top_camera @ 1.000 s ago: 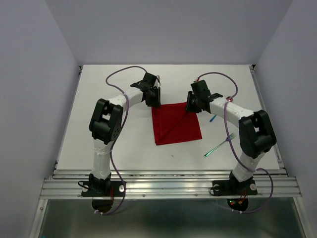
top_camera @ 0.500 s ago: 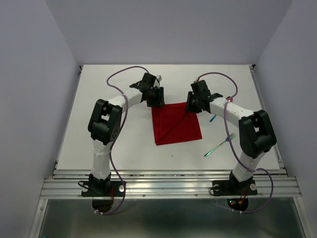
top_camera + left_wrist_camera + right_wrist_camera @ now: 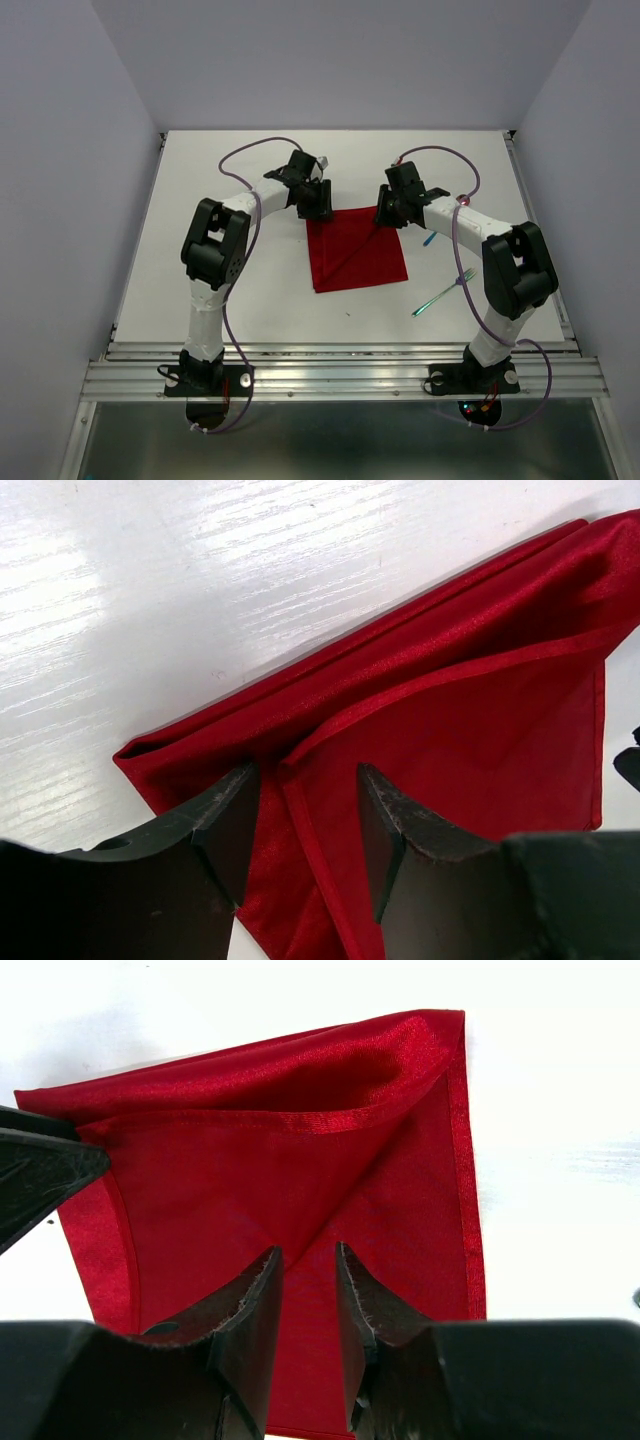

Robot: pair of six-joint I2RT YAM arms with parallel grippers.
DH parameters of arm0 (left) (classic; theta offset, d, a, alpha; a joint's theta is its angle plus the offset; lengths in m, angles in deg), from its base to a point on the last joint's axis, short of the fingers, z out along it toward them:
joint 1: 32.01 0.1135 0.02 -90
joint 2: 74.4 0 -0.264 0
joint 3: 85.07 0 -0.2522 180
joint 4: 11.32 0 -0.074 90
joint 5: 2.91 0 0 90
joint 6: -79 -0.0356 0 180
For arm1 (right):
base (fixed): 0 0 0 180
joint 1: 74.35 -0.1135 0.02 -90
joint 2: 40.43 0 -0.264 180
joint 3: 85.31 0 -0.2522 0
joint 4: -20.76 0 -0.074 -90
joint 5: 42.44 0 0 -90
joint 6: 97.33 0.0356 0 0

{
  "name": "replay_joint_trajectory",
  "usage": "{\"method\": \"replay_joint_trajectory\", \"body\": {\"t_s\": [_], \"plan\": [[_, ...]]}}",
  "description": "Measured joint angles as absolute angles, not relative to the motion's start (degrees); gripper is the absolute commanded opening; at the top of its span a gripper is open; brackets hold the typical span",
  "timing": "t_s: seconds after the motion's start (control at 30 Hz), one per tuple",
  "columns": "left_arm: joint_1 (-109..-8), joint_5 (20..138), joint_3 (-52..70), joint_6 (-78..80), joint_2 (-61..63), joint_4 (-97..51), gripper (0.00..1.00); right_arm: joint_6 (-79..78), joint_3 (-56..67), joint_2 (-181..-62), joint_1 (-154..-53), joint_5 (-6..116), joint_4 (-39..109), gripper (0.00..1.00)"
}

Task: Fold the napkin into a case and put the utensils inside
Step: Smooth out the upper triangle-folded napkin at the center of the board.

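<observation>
Napkin (image 3: pixel 357 250) lies folded mid-way across the bench (image 3: pixel 230 280). Left end effector (image 3: pixel 305 795) stands apart astride its far-left corner. Right end effector (image 3: pixel 307 1257) sits nearly together at the far-right corner, pinching nothing. Any uneven pull could drag the fold open.

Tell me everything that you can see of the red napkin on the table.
The napkin is a bright red, slightly shiny cloth with stitched hems, folded into a rough square of several layers. It lies flat on the white table between the arms, and a diagonal crease crosses it. The left gripper stands open astride its far left corner. The right gripper hovers near the far right corner.
</observation>
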State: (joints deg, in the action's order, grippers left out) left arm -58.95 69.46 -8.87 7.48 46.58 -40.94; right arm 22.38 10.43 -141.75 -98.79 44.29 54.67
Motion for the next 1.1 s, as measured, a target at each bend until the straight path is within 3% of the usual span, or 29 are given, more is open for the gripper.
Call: {"method": "replay_joint_trajectory", "body": {"t_s": [0.2, 0.5, 0.6, 0.7, 0.73, 1.1], "plan": [[-58.95, 69.44, -8.98, 7.44, 47.31, -41.0, 0.53, 22.38, 10.43, -141.75, -98.79, 44.29, 54.64, 0.33], [-58.99, 68.98, -10.43, 7.27, 49.47, -41.0, 0.37, 22.38, 10.47, -141.75, -98.79, 44.29, 54.64, 0.33], [-58.99, 68.95, -10.71, 7.24, 49.6, -40.98, 0.28, 22.38, 10.47, -141.75, -98.79, 44.31, 54.67, 0.33], [-59.01, 68.93, -10.8, 7.13, 49.6, -41.02, 0.12, 22.38, 10.47, -141.75, -98.79, 44.29, 54.67, 0.33], [-59.01, 68.98, -10.8, 7.13, 49.6, -41.07, 0.01, 22.38, 10.47, -141.75, -98.79, 44.29, 54.67, 0.33], [-59.04, 69.15, -10.8, 7.07, 49.58, -41.72, 0.0, 22.38, 10.47, -141.75, -98.79, 43.61, 54.67, 0.31]]}}
